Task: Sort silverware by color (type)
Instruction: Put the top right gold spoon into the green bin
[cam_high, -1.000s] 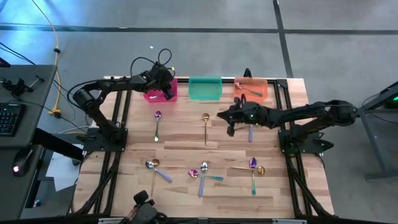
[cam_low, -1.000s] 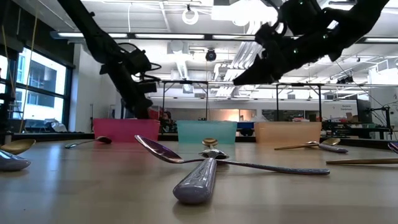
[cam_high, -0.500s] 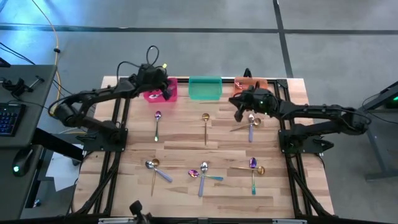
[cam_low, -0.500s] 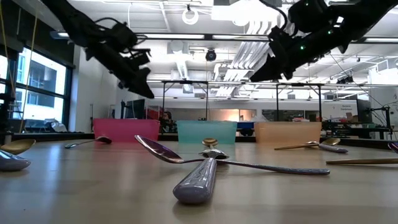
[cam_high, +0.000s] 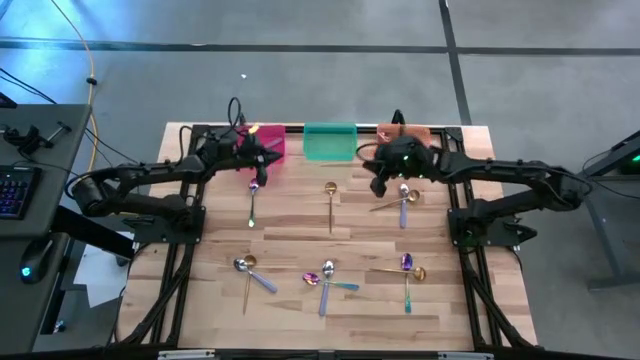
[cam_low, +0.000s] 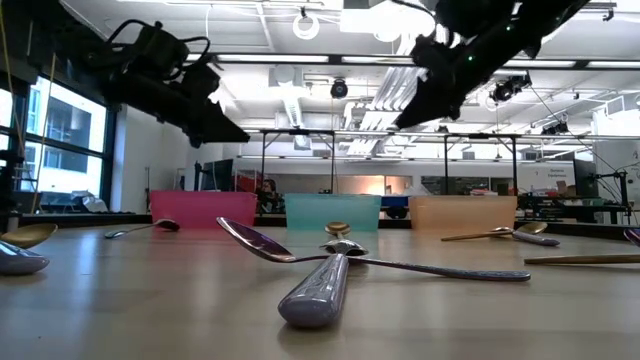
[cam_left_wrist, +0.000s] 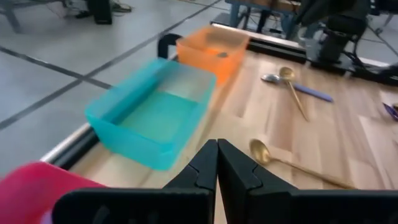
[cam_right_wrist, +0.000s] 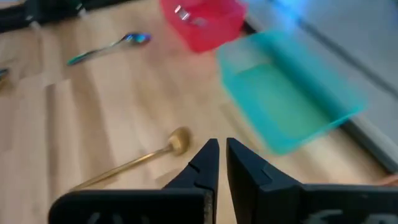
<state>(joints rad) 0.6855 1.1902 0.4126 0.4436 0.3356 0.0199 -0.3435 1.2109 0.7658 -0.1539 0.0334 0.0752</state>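
**A:** So where does the silverware stand? Most of it lies loose on the wooden table (cam_high: 300, 225). A purple spoon with a teal handle (cam_high: 253, 200) sits near the pink bin (cam_high: 268, 142), a gold spoon (cam_high: 330, 203) lies below the green bin (cam_high: 330, 142), and a gold and a lavender spoon cross each other (cam_high: 400, 202) just below the orange bin (cam_high: 412, 133). Three more small clusters lie along the near edge of the table, among them a crossed group (cam_high: 325, 278) in the middle.

**B:** And the bins themselves?

**A:** Something metallic lies in the pink bin in the right wrist view, and a small piece in the orange one in the left wrist view. I can't make out the type.

**B:** The claws?

**A:** The left gripper (cam_left_wrist: 217, 163) hangs above the table beside the pink bin, fingers pressed together with nothing between them. The right gripper (cam_right_wrist: 218, 163) hovers between the green and orange bins, its fingers nearly touching and also empty.

**B:** What might go wrong?

**A:** My guess is that the crossed spoons are the trouble. Pinching one where it overlaps another could drag both, or lift the wrong colour. They are also thin and flat on the wood, so fingers that come down slightly off may slide over the handle. And both arms are crowded near the bins, so reaching toward the middle together risks a bump.
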